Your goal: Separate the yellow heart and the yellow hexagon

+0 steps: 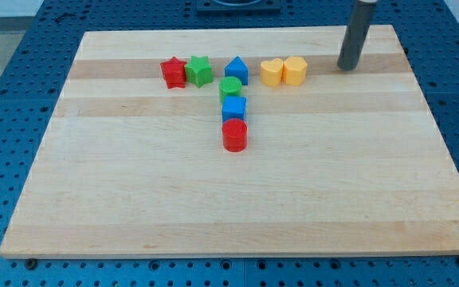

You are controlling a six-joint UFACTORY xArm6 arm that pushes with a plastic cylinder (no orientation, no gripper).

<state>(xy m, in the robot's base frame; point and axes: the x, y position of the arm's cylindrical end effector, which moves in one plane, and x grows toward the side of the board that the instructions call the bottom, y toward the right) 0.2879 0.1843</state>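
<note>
Camera view, left to right: red star (173,72), green star (200,71), blue block (236,71), then yellow heart (271,72) touching yellow hexagon (295,70) near the board's (213,199) top edge. My tip (346,68) (a bare rod, holding nothing) stands just right. Light, rigid blocks likely slide easily; push at the seam.

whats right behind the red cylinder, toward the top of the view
A blue cube touches the red cylinder from behind, then a green cylinder. The red cylinder hides the cube's lower front edge. My tip is right of the yellow hexagon.
</note>
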